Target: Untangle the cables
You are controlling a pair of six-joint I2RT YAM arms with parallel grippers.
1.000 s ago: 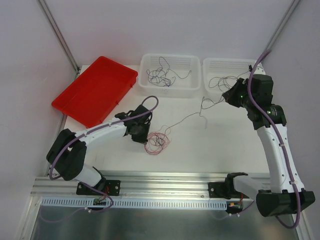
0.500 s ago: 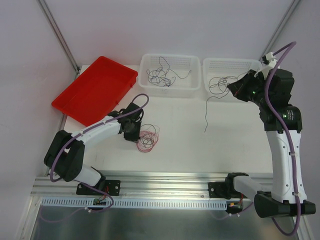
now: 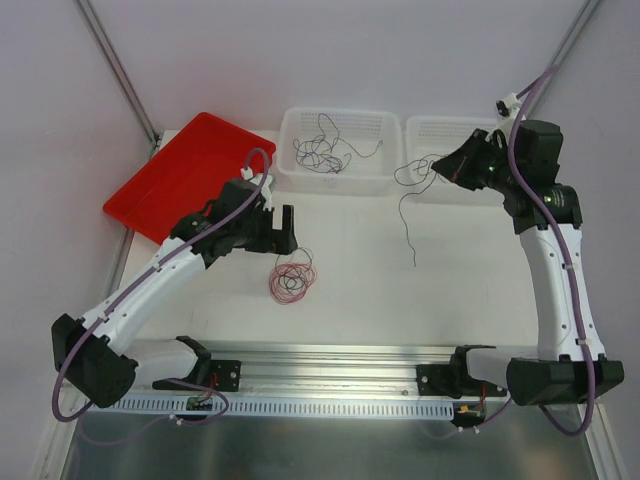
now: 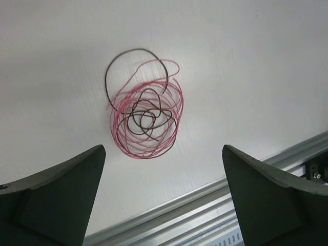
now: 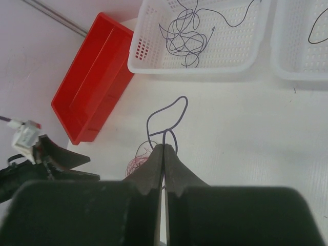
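A coil of red-pink and dark cables (image 3: 291, 281) lies loose on the white table; it shows whole in the left wrist view (image 4: 146, 120). My left gripper (image 3: 282, 229) hovers above and just beyond it, open and empty (image 4: 162, 151). My right gripper (image 3: 441, 168) is raised in front of the baskets, shut on a thin dark purple cable (image 3: 409, 235) that dangles down toward the table. In the right wrist view the shut fingertips (image 5: 165, 146) pinch that cable, which loops (image 5: 174, 110) beyond them. Several more dark cables (image 3: 325, 150) lie in the middle basket.
Two white mesh baskets stand at the back, the middle one (image 3: 340, 185) and the right one (image 3: 445, 124). A red tray (image 3: 190, 180) sits at the back left. A metal rail (image 3: 330, 365) runs along the table's near edge.
My left gripper has opened, let go of the red-pink coil and pulled up and back. My right gripper has drawn the purple cable free of the coil and lifted it toward the baskets.
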